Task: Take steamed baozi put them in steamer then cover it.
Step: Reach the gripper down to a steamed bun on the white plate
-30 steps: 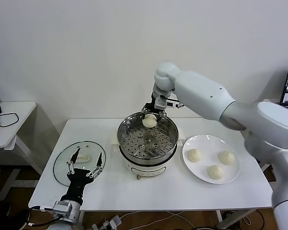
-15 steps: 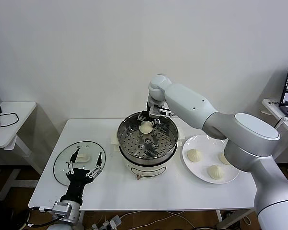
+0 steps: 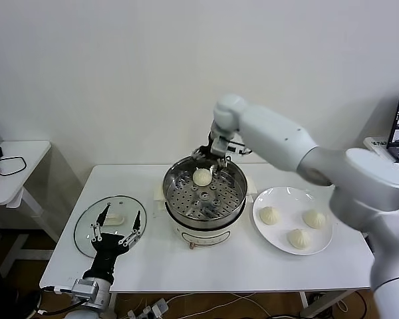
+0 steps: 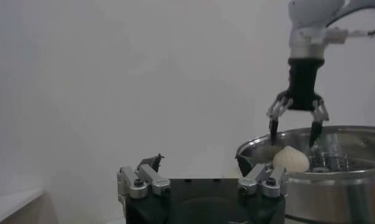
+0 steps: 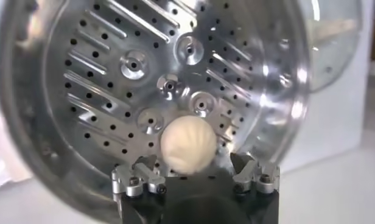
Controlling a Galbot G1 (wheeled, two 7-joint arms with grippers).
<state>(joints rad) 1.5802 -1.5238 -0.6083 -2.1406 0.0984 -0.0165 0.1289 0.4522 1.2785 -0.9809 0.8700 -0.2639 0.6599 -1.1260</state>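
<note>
Since a second ago, my right gripper [image 3: 210,158] has let go of the bun it carried over the steamer [image 3: 204,196]; that baozi [image 3: 202,177] now sits on the perforated tray, directly beneath the gripper at the pot's far side. From the left wrist view the right gripper's fingers [image 4: 273,115] stand wide apart just above the bun, not touching it as far as I can tell.

Three more baozi [image 3: 296,238] wait on the white plate [image 3: 281,197], off to the gripper's right, beside the steamer. My left gripper [image 3: 120,226] hangs idle with its fingers spread wide over the glass lid [image 3: 85,226] on the surface, well away to the left.

My worry from here: the fingertips are close to the bun and the pot's rim. I judge that retreating sideways before rising could nudge the bun or clip the steel wall. Later buns need room on the tray, or they will stack and the lid will not seat.
</note>
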